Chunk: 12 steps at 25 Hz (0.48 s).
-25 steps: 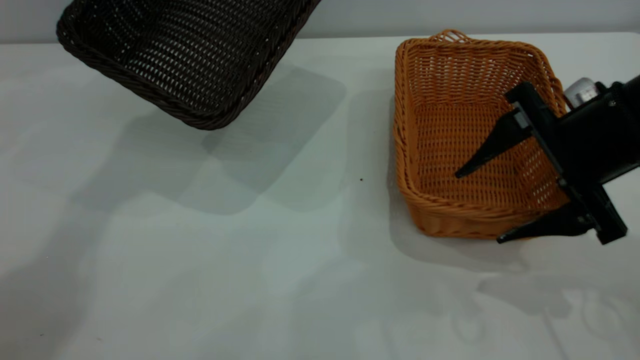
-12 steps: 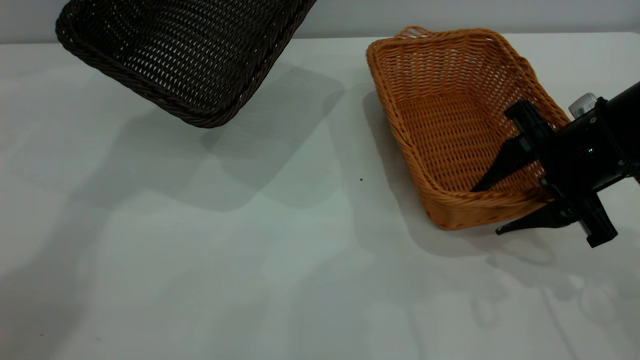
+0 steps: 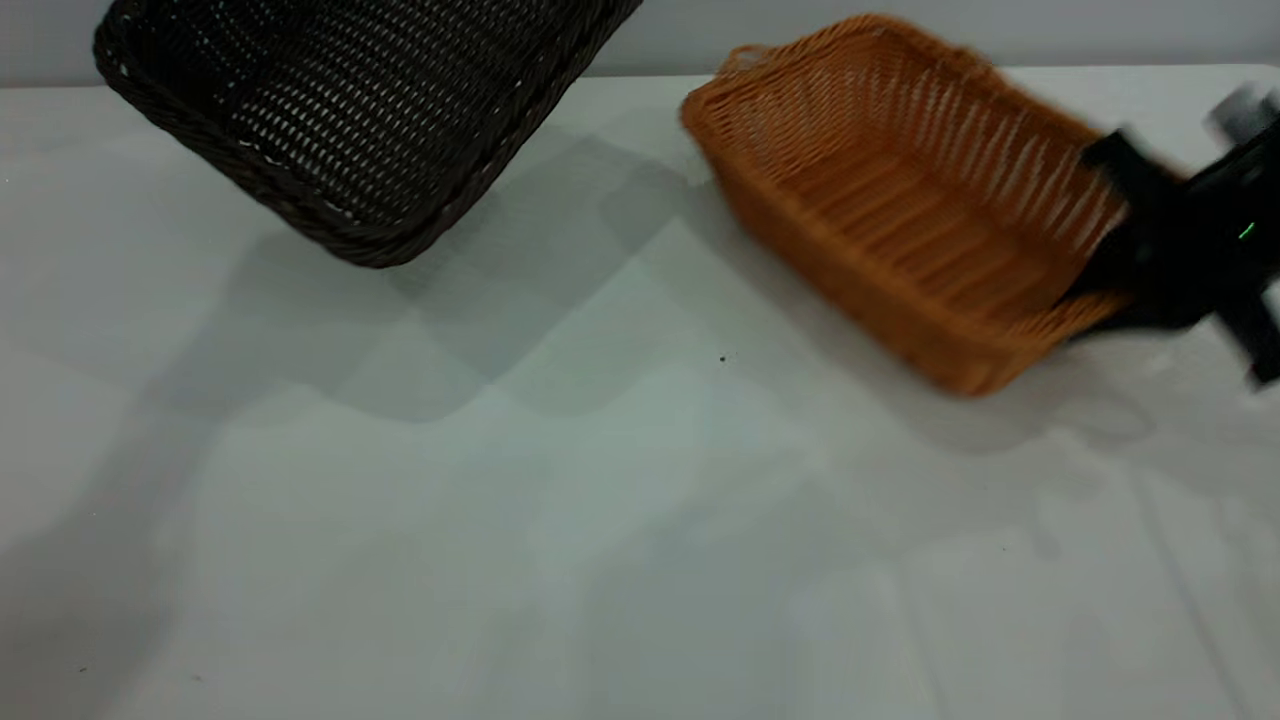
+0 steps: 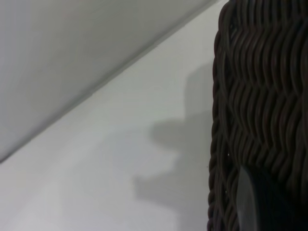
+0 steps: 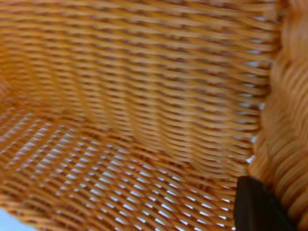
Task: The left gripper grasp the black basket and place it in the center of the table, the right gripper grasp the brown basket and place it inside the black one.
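Observation:
The black basket hangs tilted in the air at the far left, above the table. The left gripper is out of the exterior view. In the left wrist view one of its fingers lies against the basket's dark woven wall, gripping the rim. The brown basket is lifted and tilted at the far right. My right gripper is shut on its right rim. In the right wrist view one finger sits inside the orange weave.
The white table stretches wide below both baskets, with their shadows on it. A small dark speck lies near the middle. The grey wall runs along the far edge.
The right gripper closed on the brown basket's rim, then lifted and swung it up and leftwards, tilting it. The black basket shifted slightly left and up.

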Tool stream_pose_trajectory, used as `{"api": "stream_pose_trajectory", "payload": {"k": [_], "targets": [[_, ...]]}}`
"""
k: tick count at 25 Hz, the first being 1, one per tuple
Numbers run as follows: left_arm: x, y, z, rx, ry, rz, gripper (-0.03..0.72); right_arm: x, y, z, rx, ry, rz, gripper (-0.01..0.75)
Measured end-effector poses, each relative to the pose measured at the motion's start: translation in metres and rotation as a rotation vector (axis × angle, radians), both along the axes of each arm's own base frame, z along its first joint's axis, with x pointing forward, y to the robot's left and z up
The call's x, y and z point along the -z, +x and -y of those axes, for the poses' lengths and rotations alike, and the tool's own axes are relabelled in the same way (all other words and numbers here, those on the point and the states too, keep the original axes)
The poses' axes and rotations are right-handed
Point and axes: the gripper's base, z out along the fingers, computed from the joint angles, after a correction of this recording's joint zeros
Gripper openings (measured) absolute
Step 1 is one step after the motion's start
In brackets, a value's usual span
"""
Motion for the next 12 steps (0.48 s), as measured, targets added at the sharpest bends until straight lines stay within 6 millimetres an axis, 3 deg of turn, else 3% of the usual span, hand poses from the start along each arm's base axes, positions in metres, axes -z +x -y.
{"api": "stream_pose_trajectory", "payload": {"k": [4,6,12], "targets": [[0.003,-0.014,0.022,0.263,0.014,-0.069,0.077,-0.048,0.025,0.037,-0.050,0.006,0.190,0.072],[0.009,-0.027,0.044,0.444,0.006,-0.120,0.077,-0.066,0.030,0.049,-0.106,0.013,0.241,0.072],[0.059,-0.063,0.099,0.799,0.076,-0.331,0.077,-0.087,0.034,0.065,-0.212,0.052,0.271,0.072]]}}
